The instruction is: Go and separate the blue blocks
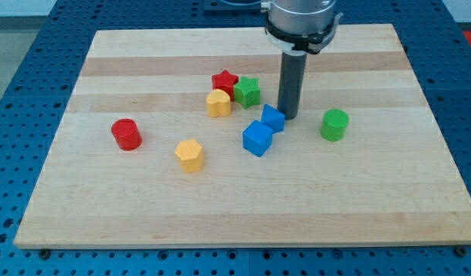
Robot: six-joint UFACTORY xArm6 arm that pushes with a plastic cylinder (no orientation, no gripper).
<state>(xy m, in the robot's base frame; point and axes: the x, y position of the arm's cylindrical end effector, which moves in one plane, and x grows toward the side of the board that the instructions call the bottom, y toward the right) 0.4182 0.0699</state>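
- My tip [288, 116] sits on the wooden surface [373, 192], just right of the smaller blue block [273, 118] and touching it or nearly so; I cannot tell which.
- There is no hand on this arm, only the dark rod, so nothing is grasped.
- The 2 blue blocks lie near the middle of the surface: the smaller one farther and to the right, the larger blue cube [257, 139] nearer and to the left, corner to corner and apparently touching.
- Farther left sit 3 blocks bunched together: a red star [224, 81], a green star [248, 91] at its right, and a yellow block [218, 102] just in front.
- A green cylinder [334, 124] stands right of my tip, apart from it.
- A red cylinder [126, 133] is well to the left, and a yellow hexagonal block [189, 155] lies nearer, between it and the blue cube.
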